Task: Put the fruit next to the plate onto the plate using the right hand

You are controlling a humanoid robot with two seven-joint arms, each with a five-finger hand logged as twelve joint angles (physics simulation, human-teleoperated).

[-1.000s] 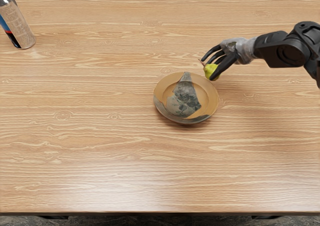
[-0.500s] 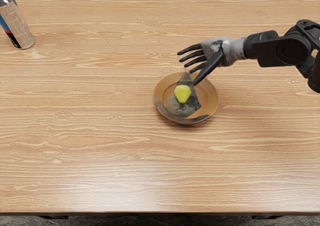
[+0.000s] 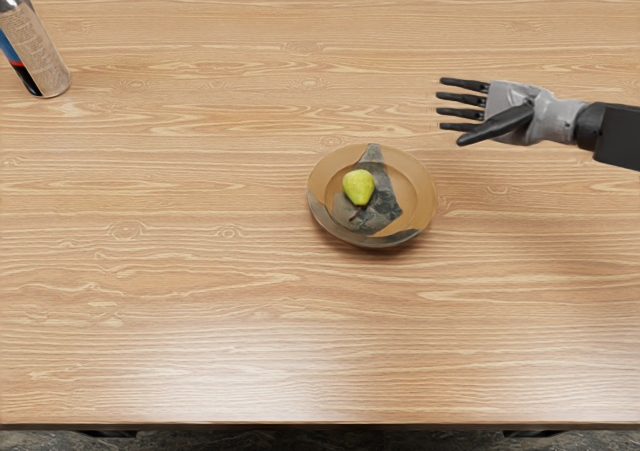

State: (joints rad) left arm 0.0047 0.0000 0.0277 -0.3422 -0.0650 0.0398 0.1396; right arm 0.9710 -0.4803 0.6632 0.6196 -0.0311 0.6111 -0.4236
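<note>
Pear (image 3: 358,186) lay on the plate (image 3: 421,199) near its middle, right robot hand (image 3: 498,111) hovered well apart to the upper right, fingers spread flat and holding nothing, can (image 3: 32,43) stood at the desk's (image 3: 200,311) far left corner.

Wooden table (image 3: 200,301), plate (image 3: 419,193) centre, can (image 3: 31,47) far-left corner
</note>
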